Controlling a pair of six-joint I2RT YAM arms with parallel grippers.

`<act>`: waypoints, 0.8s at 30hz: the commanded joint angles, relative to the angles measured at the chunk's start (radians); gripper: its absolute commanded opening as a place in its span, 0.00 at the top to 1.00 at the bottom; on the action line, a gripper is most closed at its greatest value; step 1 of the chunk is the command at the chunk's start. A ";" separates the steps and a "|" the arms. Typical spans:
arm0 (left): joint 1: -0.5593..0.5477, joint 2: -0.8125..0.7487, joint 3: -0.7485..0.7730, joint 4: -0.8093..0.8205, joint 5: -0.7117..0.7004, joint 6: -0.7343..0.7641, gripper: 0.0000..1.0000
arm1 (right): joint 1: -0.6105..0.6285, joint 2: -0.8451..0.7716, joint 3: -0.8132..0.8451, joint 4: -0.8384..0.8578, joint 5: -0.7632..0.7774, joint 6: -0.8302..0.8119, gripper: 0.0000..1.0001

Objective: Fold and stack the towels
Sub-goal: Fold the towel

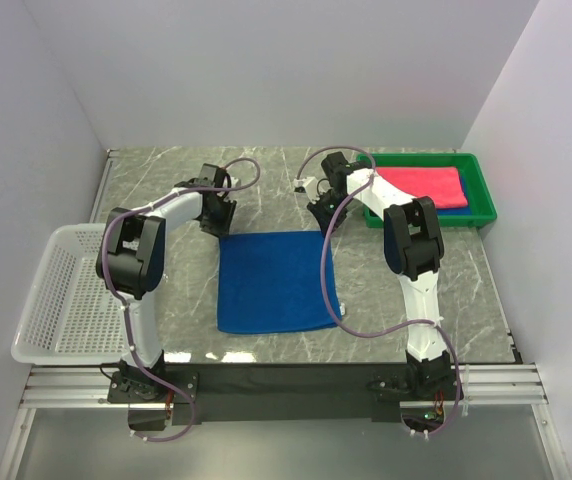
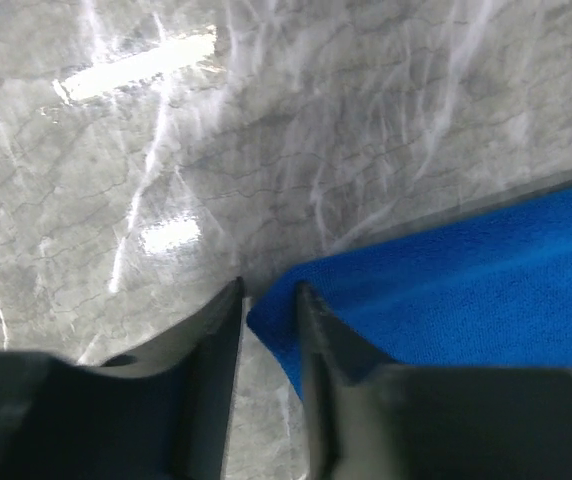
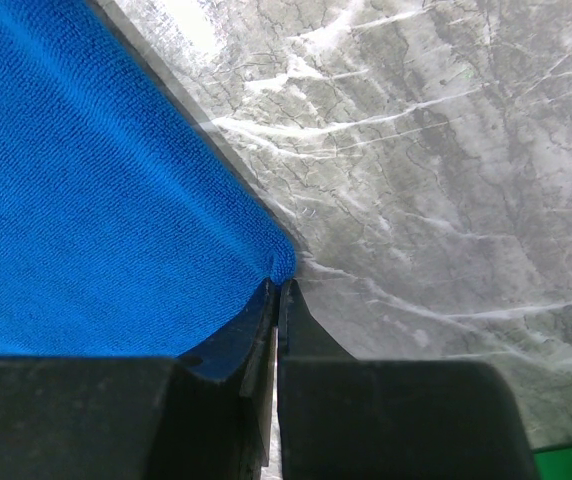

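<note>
Right gripper (image 3: 276,288) pinches blue towel (image 1: 276,280) corner at 1 o'clock; left gripper (image 2: 266,292) straddles 11 o'clock corner, jaws narrow, not yet clamped. Towel flat mid-table; far corners chosen likely for fold toward 6 o'clock. Pink towel (image 1: 426,185) lies in tray (image 1: 481,200), 2 o'clock.

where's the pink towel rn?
Top view, far right of the table: the pink-red towel lies in the green tray, to the right of the blue towel spread mid-table.

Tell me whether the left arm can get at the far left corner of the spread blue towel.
Likely yes: the left gripper has a finger on each side of that corner of the blue towel, and nothing blocks it.
</note>
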 commanded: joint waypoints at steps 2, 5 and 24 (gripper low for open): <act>0.019 0.068 -0.053 -0.044 -0.016 -0.019 0.71 | 0.012 0.003 -0.036 -0.007 0.035 -0.004 1.00; 0.019 0.081 -0.056 -0.044 -0.023 -0.019 0.79 | 0.012 0.003 -0.042 -0.006 0.035 -0.001 1.00; 0.022 -0.151 -0.048 0.166 -0.196 0.038 0.99 | 0.008 -0.203 -0.085 0.305 0.243 0.078 1.00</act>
